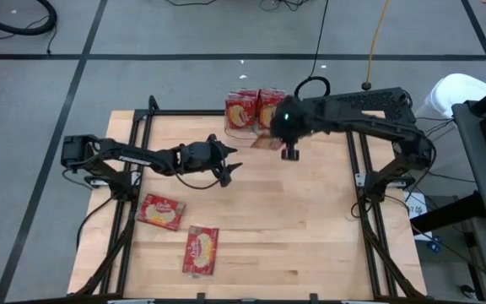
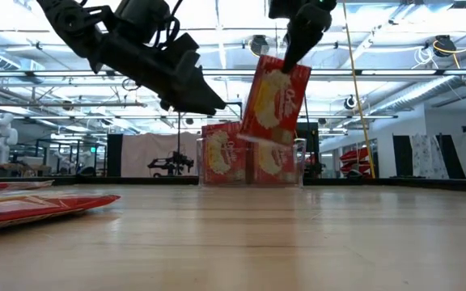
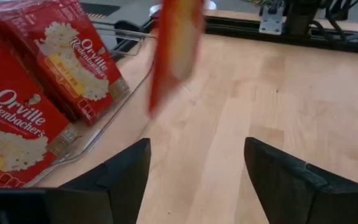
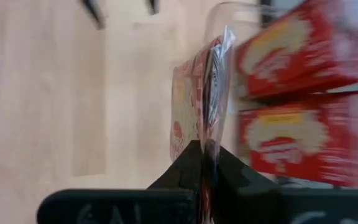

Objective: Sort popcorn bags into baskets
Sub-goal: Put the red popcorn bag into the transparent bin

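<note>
Clearly "Orville Redenbacher's" on binned popcorn bags (image 3: 73,59)

The desk (image 1: 310,236) has a pale wooden top edged by a black metal frame (image 1: 251,113). Around the desk lies grey carpet floor (image 1: 184,29) crossed by dark tape lines (image 1: 83,67), with black cables (image 1: 24,21) trailing beyond the desk's far edge. Behind the desk, the low view shows a big open hall under a white ceiling with beams and pipes (image 2: 403,77), a tan curtain (image 2: 156,153) and a white humanoid figure (image 2: 0,133) far off.
</note>
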Robot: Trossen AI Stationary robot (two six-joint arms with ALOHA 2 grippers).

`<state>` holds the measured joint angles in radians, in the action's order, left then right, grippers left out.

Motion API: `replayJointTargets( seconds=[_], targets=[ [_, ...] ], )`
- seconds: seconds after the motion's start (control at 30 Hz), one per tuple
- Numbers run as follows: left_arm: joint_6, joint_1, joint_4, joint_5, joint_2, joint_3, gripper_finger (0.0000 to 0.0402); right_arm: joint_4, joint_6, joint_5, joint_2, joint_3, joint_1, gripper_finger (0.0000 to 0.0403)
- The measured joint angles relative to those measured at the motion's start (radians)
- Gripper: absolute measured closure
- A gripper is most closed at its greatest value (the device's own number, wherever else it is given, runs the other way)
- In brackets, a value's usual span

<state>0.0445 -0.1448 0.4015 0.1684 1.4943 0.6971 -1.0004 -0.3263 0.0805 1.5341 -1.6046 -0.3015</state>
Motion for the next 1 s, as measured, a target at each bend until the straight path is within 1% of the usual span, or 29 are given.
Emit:
replayJointTargets(
  seconds=[0.17, 0.3, 0.43, 0.6, 0.8, 1.0],
  targets=[
    [-0.017, 0.0, -0.013, 0.0, 0.004, 0.0, 0.0153, -0.012, -0.106, 0.001, 0.017, -0.11, -0.083, 0.0399],
    [-0.018, -0.002, -0.026, 0.0, 0.012, 0.0, 0.017, -0.02, -0.157, 0.001, 0.039, -0.168, -0.144, 0.0399],
    [-0.008, -0.002, -0.025, -0.001, 0.01, 0.0, 0.0185, -0.016, -0.191, 0.001, 0.074, -0.173, -0.203, 0.0399],
    [0.022, 0.006, -0.047, -0.002, 0.011, 0.0, 0.0199, -0.054, -0.213, -0.001, 0.139, -0.173, -0.257, 0.0399],
    [0.03, 0.025, -0.069, -0.004, 0.011, 0.0, 0.021, -0.053, -0.244, -0.004, 0.217, -0.173, -0.278, 0.0399],
    [0.03, 0.037, -0.078, -0.006, 0.011, 0.0, 0.0215, -0.069, -0.272, -0.006, 0.263, -0.172, -0.28, 0.0399]
  ],
)
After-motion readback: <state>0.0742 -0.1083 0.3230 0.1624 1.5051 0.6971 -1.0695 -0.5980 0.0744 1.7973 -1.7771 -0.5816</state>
